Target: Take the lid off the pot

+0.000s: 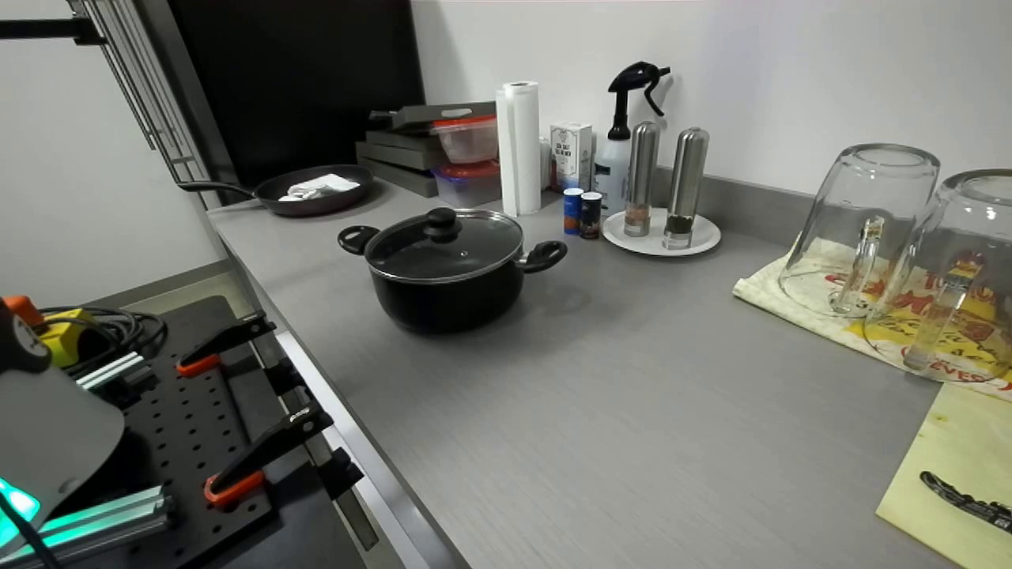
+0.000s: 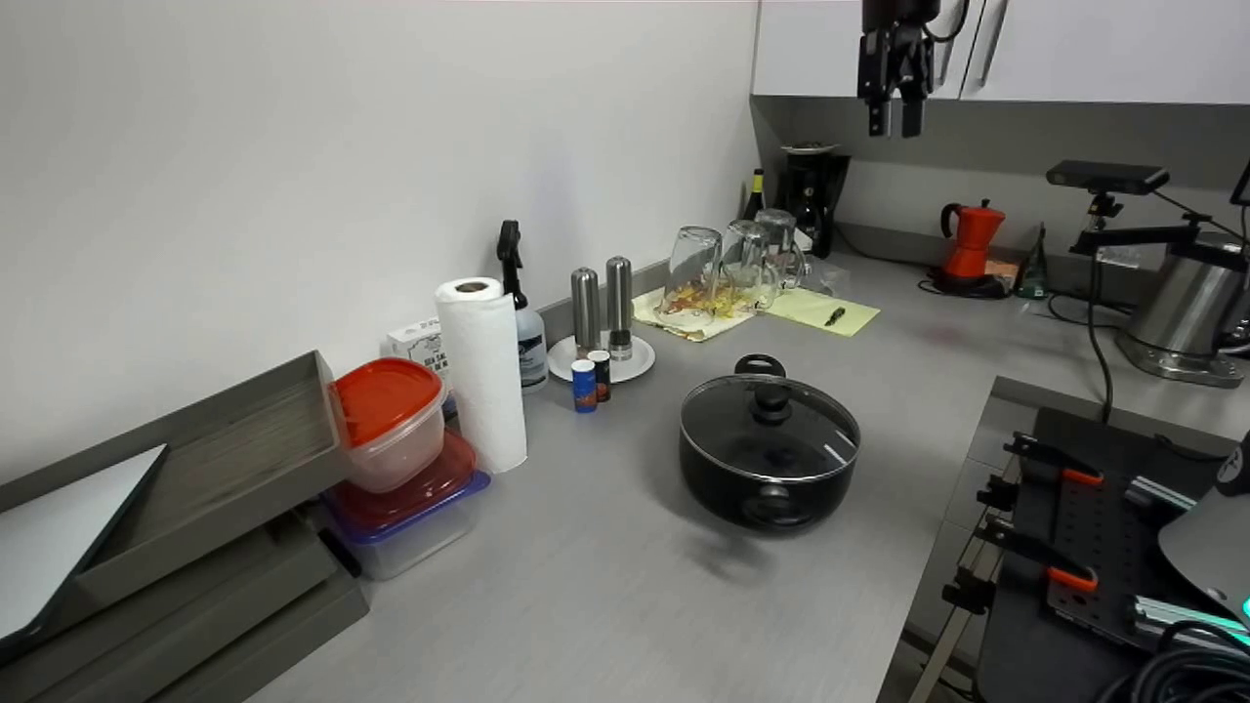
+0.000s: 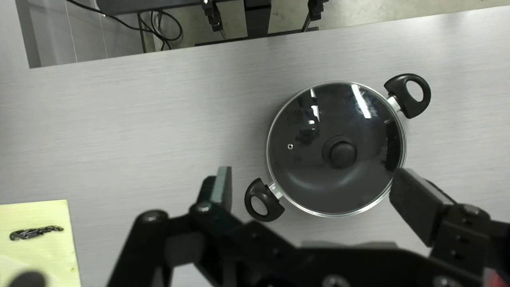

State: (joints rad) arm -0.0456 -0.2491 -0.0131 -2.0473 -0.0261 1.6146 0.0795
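- End effector (image 3: 312,183): nearest the lens in the wrist view. Its fingers (image 3: 416,207) stand wide apart with nothing held; the spread probably allows them to straddle a grip point during descent.
- Lid (image 3: 314,179): in the same view, lies beyond the fingers; one finger overlaps its rim in outline only, without contact.
- Knob (image 3: 343,154): stands at the lid's centre and appears between the fingers, offset toward one of them; likely the intended grip point.
- Pot (image 1: 443,308): in an exterior view, stands on the tabletop (image 1: 632,411) near the edge that faces the robot base (image 1: 59,427), presumably for reach. Lid rests on its rim, knob upward, which suits a lift from above. End effector is outside this view.
- Clamps (image 1: 273,447): appear to secure the mounting plate (image 1: 182,415) beneath the robot base against movement.
- Glass mugs (image 1: 858,229): inverted on a cloth (image 1: 759,286), probably to drain. Metal mills (image 1: 686,186): grouped on a white plate (image 1: 706,237), presumably to catch spilled grounds.
- End effector (image 2: 895,117): in an exterior view, hangs high, fingers downward and apart, touching nothing. The height probably keeps the fingers clear of the pot and the whole lid within the wrist view. Lid lies well below the end effector; whether the knob is directly underneath cannot be told.
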